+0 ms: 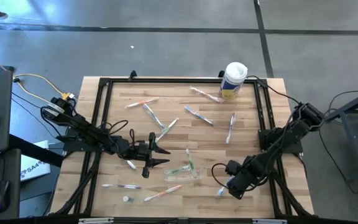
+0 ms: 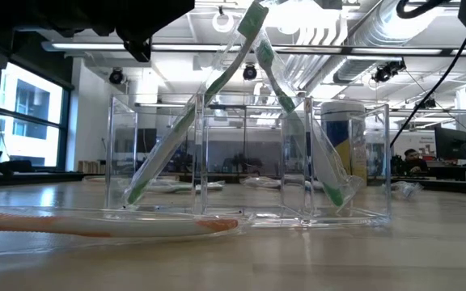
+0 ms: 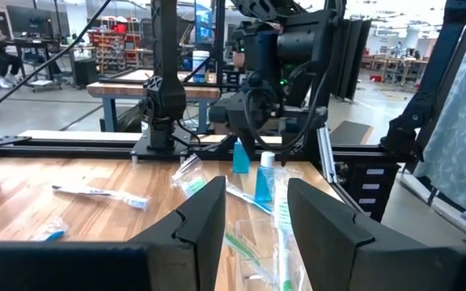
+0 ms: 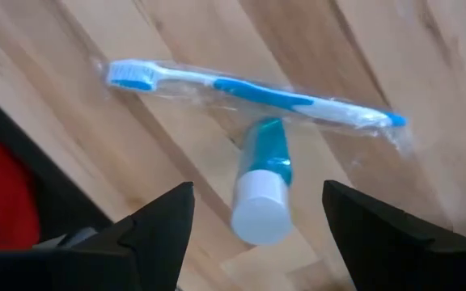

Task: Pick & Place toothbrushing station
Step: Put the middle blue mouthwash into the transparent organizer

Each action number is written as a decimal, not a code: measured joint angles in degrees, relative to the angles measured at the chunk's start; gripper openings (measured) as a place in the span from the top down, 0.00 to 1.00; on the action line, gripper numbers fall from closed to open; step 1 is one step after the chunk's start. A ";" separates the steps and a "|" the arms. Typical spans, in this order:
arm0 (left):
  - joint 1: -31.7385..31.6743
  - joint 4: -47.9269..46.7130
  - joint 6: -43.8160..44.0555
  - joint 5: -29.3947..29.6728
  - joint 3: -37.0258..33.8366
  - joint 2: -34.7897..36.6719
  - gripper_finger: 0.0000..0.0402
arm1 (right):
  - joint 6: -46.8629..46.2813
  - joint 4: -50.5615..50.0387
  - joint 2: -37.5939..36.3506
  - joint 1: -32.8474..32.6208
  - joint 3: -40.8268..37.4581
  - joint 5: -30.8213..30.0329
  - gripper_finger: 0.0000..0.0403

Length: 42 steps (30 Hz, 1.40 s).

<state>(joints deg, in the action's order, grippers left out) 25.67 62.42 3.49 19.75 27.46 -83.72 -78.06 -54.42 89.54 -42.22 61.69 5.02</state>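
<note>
We see in the right wrist view the right gripper [image 4: 253, 214] spread above a blue brush [image 4: 249, 93] and a white-capped bottle standing upright on the counter [image 4: 395, 48]. The low view shows green brushes [image 2: 164, 153] leaning in the clear holder [image 2: 249, 158]. Left gripper [image 1: 157, 152] hovers beside the holder [image 1: 185, 171], fingers apart, pinching nothing. A canister [image 1: 234, 79] stands at the far edge.

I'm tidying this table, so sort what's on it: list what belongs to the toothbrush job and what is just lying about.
Belongs to the job:
- clear holder with green toothbrushes
- blue toothbrush and bottle under the right end effector
- wrapped toothbrushes scattered around

Lying about:
- white canister
- yellow cable
</note>
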 joint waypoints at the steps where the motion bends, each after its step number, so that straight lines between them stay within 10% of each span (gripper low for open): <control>1: 0.00 -0.05 0.00 0.00 0.00 0.00 0.66 | 0.00 -0.17 0.00 0.00 0.00 0.02 0.34; 42: -0.02 -2.61 1.53 -1.33 0.00 0.00 0.66 | -4.86 6.76 0.00 0.70 -4.59 1.04 0.36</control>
<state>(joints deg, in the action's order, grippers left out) 25.65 59.81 5.02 18.41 27.46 -83.72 -82.92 -47.66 89.54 -41.52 57.10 6.06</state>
